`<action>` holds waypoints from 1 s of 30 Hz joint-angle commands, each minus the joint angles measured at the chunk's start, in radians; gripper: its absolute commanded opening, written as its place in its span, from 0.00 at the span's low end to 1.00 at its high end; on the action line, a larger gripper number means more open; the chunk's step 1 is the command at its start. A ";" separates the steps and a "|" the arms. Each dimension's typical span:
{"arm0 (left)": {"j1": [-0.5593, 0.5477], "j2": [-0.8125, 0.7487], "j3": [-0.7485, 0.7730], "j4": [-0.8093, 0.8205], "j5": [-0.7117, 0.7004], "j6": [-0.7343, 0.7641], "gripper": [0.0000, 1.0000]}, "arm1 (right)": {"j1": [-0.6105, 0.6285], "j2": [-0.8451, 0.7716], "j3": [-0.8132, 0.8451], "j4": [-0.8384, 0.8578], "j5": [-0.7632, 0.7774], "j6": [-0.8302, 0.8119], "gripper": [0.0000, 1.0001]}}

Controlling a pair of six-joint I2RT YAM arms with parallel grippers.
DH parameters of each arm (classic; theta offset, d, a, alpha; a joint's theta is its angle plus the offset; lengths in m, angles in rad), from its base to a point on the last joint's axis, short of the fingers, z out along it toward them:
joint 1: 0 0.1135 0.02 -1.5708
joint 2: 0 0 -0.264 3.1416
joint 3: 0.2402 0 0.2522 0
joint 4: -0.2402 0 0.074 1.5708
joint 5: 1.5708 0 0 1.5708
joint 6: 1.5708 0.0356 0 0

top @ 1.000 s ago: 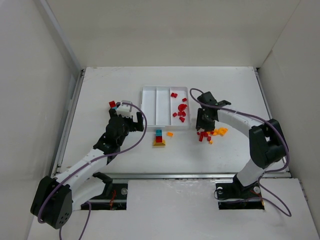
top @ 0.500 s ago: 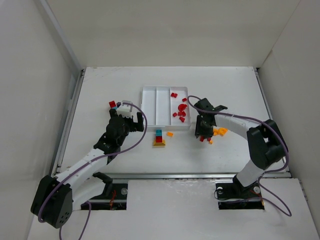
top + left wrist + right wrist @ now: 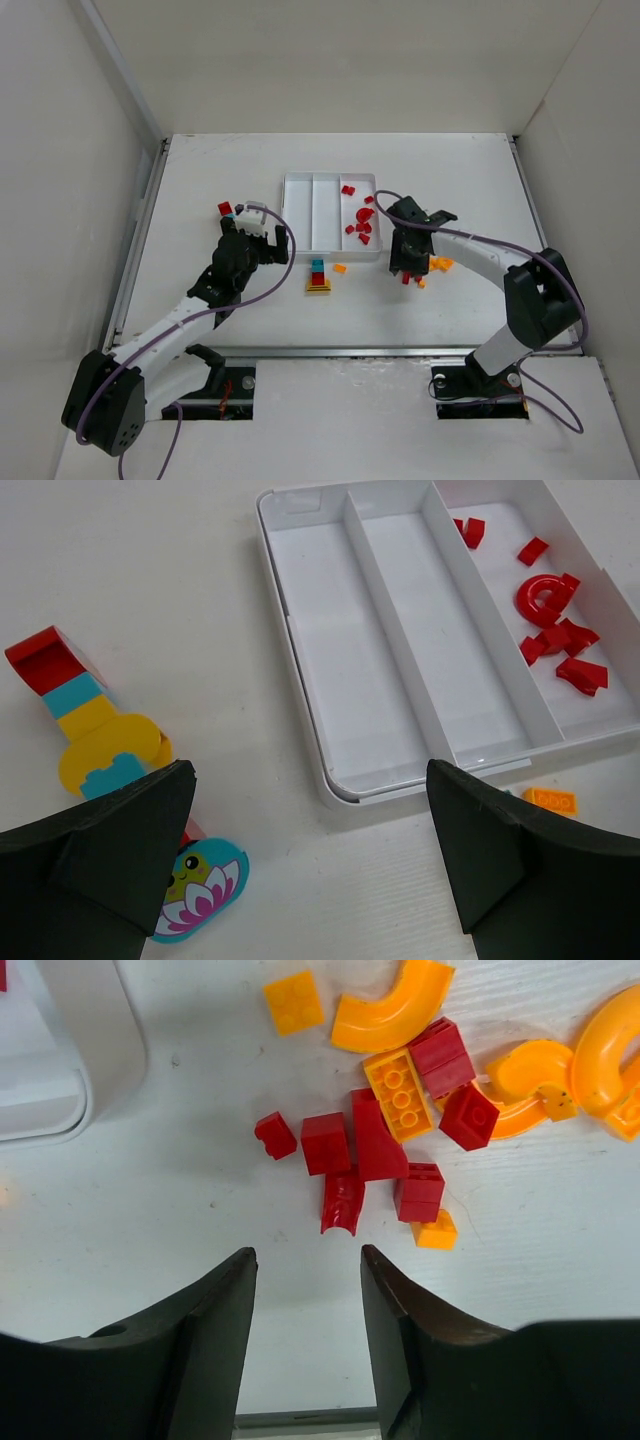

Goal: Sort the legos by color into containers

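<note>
Reaching over the red legos [image 3: 355, 1150], we see right gripper [image 3: 305, 1255] pointing down, jaws half apart, empty; left gripper [image 3: 308, 780] spread wide; tray [image 3: 340, 660] compartments run near-to-far.

no legible text, seemingly, on legos [image 3: 382, 1145]

Between tray [image 3: 60, 1060] and lego pile [image 3: 380, 1150] runs a passable strip of table [image 3: 200, 1210].
</note>
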 commanded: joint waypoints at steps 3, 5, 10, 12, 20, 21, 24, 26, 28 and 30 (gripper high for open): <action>0.003 0.003 0.012 0.033 0.213 0.172 0.97 | 0.007 -0.016 0.017 -0.026 0.048 0.018 0.53; -0.006 0.003 0.025 0.033 0.330 0.313 0.94 | -0.005 -0.007 -0.005 0.002 0.048 0.018 0.53; -0.043 0.025 0.081 -0.099 0.447 0.622 0.96 | -0.027 0.016 -0.043 0.086 0.027 -0.014 0.53; -0.053 0.025 0.081 -0.099 0.447 0.659 0.96 | -0.027 0.041 -0.043 0.097 0.015 -0.014 0.51; -0.063 0.025 0.081 -0.099 0.426 0.575 0.97 | -0.027 0.062 -0.068 0.143 -0.016 -0.033 0.17; -0.063 0.025 0.081 -0.108 0.426 0.574 0.98 | -0.027 0.062 -0.068 0.143 -0.016 -0.033 0.13; -0.063 0.025 0.081 -0.109 0.415 0.550 0.98 | 0.007 0.036 -0.055 0.126 -0.025 -0.056 0.03; -0.063 0.025 0.081 -0.109 0.415 0.541 0.98 | 0.069 0.012 -0.028 0.079 0.023 -0.088 0.02; -0.063 0.025 0.081 -0.109 0.404 0.530 0.98 | 0.123 -0.005 0.030 0.054 0.067 -0.122 0.00; -0.072 0.025 0.081 -0.109 0.395 0.505 0.98 | 0.157 -0.017 0.095 0.054 0.077 -0.148 0.00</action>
